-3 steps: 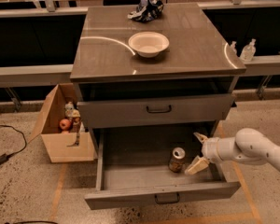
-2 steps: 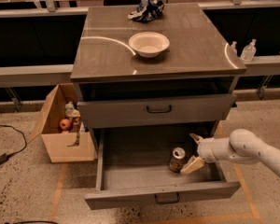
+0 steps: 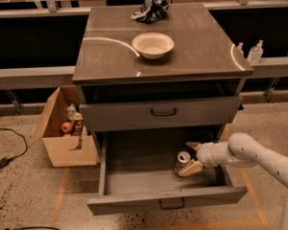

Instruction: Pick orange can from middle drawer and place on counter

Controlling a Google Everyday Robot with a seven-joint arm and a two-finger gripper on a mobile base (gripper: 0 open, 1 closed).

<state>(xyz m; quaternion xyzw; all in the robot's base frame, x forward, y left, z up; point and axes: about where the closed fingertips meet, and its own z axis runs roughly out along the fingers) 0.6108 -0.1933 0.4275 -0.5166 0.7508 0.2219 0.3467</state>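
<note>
The orange can stands upright in the open middle drawer, right of centre, its silver lid showing. My gripper reaches in from the right on a white arm and is open. One finger lies in front of the can and the other finger behind it, so the can sits at the mouth of the gap. The counter is the glossy grey-brown top above the drawers.
A white bowl and a dark crumpled cloth sit on the counter. The taller drawer front above is closed. An open cardboard box with small items stands on the floor at the left. Clear bottles stand on a ledge at the right.
My gripper has moved left along the drawer toward the can, and its fingers now stand on either side of it. The can has not moved.
</note>
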